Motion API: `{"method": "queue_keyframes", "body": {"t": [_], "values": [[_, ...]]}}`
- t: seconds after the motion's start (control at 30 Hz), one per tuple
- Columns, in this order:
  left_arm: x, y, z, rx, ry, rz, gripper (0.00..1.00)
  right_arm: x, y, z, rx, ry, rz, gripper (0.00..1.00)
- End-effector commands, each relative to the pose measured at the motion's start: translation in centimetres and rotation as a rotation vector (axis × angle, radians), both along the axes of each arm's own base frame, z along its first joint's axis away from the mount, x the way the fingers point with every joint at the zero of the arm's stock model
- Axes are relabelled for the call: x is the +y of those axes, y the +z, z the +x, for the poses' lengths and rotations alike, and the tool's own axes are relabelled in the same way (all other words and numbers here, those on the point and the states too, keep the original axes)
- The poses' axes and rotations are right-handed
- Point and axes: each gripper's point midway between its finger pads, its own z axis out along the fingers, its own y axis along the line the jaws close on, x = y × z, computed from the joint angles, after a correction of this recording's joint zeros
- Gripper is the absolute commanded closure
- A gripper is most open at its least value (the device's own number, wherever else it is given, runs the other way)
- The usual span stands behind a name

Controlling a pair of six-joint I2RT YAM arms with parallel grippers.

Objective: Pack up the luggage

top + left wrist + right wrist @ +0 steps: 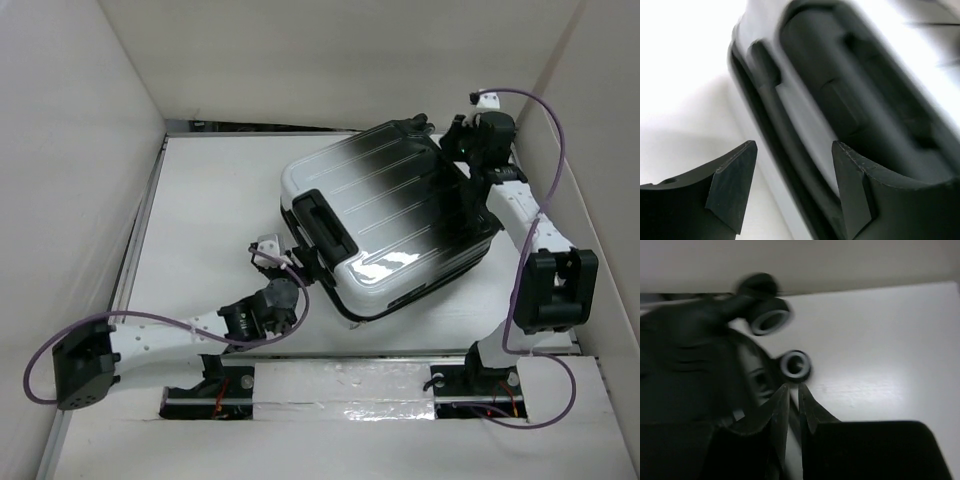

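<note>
The luggage (390,215) lies shut on the white table, ribbed shell up, fading from black at the far end to silver-white at the near end. My left gripper (300,265) sits at its near-left side by the black handle (322,222). In the left wrist view the left gripper (794,145) is open, the luggage (805,120) seam and handle (850,100) just beyond its tips, untouched. My right gripper (462,150) is at the far-right corner. In the right wrist view the right gripper (794,386) shows a narrow slit with nothing in it, just below a wheel (796,365) of the luggage (690,355).
White walls (80,150) close in the table on the left, back and right. The right wall stands close behind the right arm (555,285). A second wheel (769,317) sticks out near the back wall. A metal rail (140,240) runs along the table's left edge.
</note>
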Motion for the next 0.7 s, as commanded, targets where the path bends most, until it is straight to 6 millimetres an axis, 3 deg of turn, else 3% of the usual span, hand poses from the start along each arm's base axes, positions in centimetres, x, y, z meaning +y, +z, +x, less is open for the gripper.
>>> {"method": "queue_keyframes", "body": {"t": [0.0,0.07,0.1,0.13,0.17,0.2,0.23,0.27,0.3,0.33,0.37,0.43,0.47,0.5,0.53,0.57,0.6,0.67], "values": [[-2.3,8.2,-1.4,-0.093,-0.136,-0.148,0.40,5.2,8.2,-1.2,-0.163,0.234,0.096,0.79],[-1.0,11.4,-2.2,-0.148,-0.173,-0.212,0.46,4.7,9.4,-1.8,-0.175,0.247,0.107,0.74],[-1.1,12.0,-2.7,-0.162,-0.212,-0.225,0.53,4.7,10.0,-2.3,-0.180,0.249,0.105,0.71],[-1.3,12.5,-3.3,-0.177,-0.259,-0.237,0.73,4.7,11.5,-3.2,-0.213,0.254,0.102,0.67],[-1.8,13.0,-4.0,-0.193,-0.324,-0.249,0.83,5.0,12.0,-3.9,-0.225,0.270,0.102,0.60],[-3.8,12.5,-5.3,-0.193,-0.458,-0.226,0.89,5.1,12.4,-4.6,-0.236,0.276,0.107,0.58],[-5.1,12.0,-6.3,-0.180,-0.539,-0.212,0.99,5.2,11.3,-5.4,-0.220,0.282,0.113,0.55],[-7.5,10.4,-7.9,-0.150,-0.680,-0.169,1.00,5.2,13.6,-7.2,-0.293,0.291,0.111,0.53],[-8.6,9.2,-8.9,-0.121,-0.737,-0.141,1.00,6.3,13.8,-8.4,-0.304,0.313,0.113,0.53],[-9.5,8.0,-10.0,-0.099,-0.778,-0.117,1.00,6.5,11.9,-9.4,-0.284,0.314,0.114,0.56],[-10.6,5.5,-12.3,-0.071,-0.819,-0.062,1.00,7.0,13.5,-11.7,-0.340,0.315,0.107,0.84],[-10.9,3.4,-14.3,-0.041,-0.814,-0.024,1.00,6.9,12.3,-13.6,-0.330,0.289,0.092,1.00],[-10.8,1.7,-14.7,-0.017,-0.783,0.012,1.00,6.5,10.5,-14.4,-0.301,0.265,0.081,1.00],[-11.4,1.0,-16.0,0.000,-0.813,0.015,1.00,6.6,11.4,-16.3,-0.339,0.274,0.079,1.00],[-11.7,0.2,-16.2,0.044,-0.810,-0.009,1.00,7.5,11.1,-17.4,-0.341,0.301,0.085,1.00],[-12.1,-1.4,-16.6,0.083,-0.807,0.021,1.00,7.8,9.2,-18.2,-0.308,0.307,0.089,1.00],[-12.4,-2.0,-17.2,0.098,-0.813,0.020,0.96,8.0,9.8,-19.7,-0.336,0.320,0.089,1.00],[-12.8,-3.2,-17.5,0.127,-0.802,0.024,0.88,8.9,8.3,-21.4,-0.295,0.349,0.089,1.00]]}}
